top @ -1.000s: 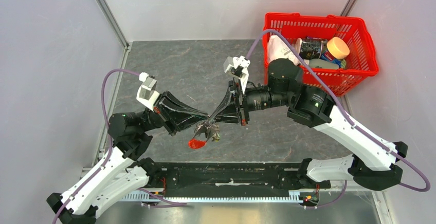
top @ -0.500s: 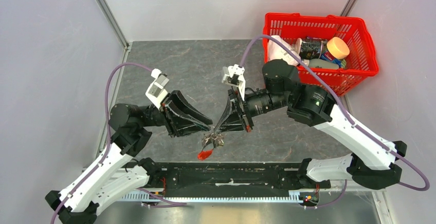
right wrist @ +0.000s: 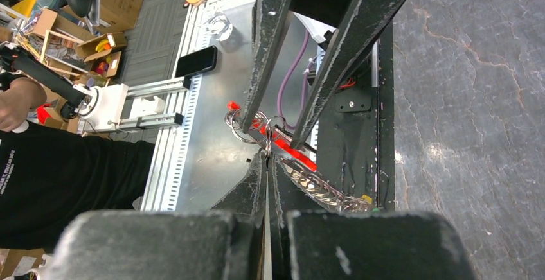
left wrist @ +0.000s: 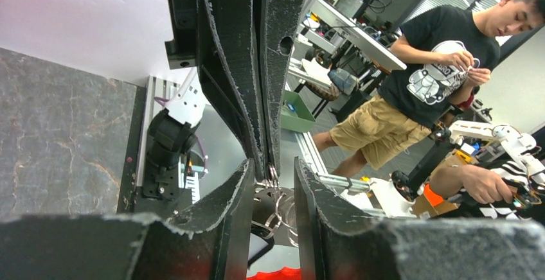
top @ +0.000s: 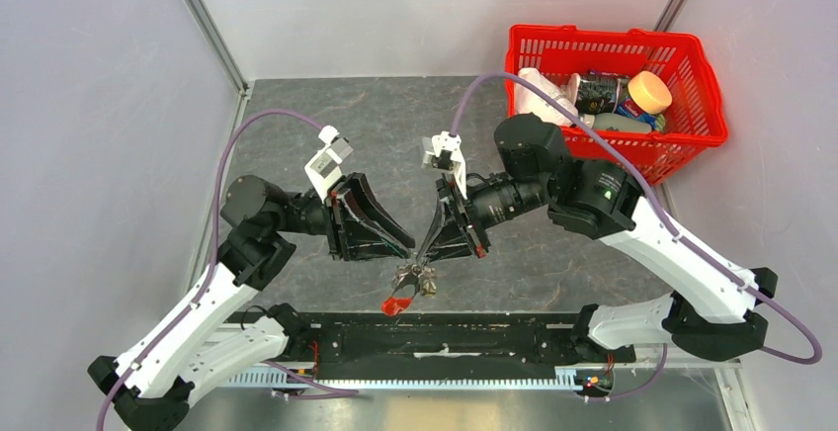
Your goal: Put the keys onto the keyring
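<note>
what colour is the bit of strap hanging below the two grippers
Bright red. The strap end shows best in the top external view.

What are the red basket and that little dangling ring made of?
The red basket looks like glossy moulded plastic: uniform colour, lattice walls. The keyring looks like polished metal: thin glinting loops. Its red strap could be fabric or plastic; too small to tell.

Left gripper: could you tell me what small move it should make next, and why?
Probably close the left gripper gently on the keyring: its jaws stand open astride it, while the shut right gripper holds it hanging.
</note>
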`<action>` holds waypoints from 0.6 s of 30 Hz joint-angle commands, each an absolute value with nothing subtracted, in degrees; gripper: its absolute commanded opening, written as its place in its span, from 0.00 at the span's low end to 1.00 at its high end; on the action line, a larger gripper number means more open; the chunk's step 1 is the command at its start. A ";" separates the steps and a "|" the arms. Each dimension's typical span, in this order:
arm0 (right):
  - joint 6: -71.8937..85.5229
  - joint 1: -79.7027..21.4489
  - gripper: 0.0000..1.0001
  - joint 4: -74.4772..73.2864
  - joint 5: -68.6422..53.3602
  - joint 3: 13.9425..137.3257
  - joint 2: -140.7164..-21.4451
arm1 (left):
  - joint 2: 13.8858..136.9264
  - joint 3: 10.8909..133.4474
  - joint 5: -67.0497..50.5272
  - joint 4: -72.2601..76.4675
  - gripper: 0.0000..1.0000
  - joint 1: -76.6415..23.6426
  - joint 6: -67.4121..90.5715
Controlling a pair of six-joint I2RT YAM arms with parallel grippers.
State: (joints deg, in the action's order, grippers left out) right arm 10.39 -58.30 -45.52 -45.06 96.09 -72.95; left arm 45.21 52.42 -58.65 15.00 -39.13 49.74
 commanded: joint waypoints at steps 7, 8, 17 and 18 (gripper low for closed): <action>8.56 -58.60 0.00 -46.99 -41.79 101.00 -74.83 | 46.11 56.75 -62.66 7.92 0.32 -39.42 44.72; 8.56 -58.71 0.00 -47.09 -41.47 101.07 -74.96 | 46.22 56.94 -62.82 7.30 0.31 -39.38 44.34; 7.96 -59.15 0.00 -48.41 -40.08 102.31 -76.09 | 46.58 58.59 -63.19 0.37 0.23 -39.37 39.53; 7.90 -59.22 0.00 -48.38 -40.01 102.39 -76.12 | 46.71 58.83 -63.19 -1.47 0.21 -39.37 38.81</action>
State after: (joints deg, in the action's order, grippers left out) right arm 8.88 -58.81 -50.43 -41.30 99.48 -75.94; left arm 46.50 55.90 -60.64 3.53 -39.13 43.46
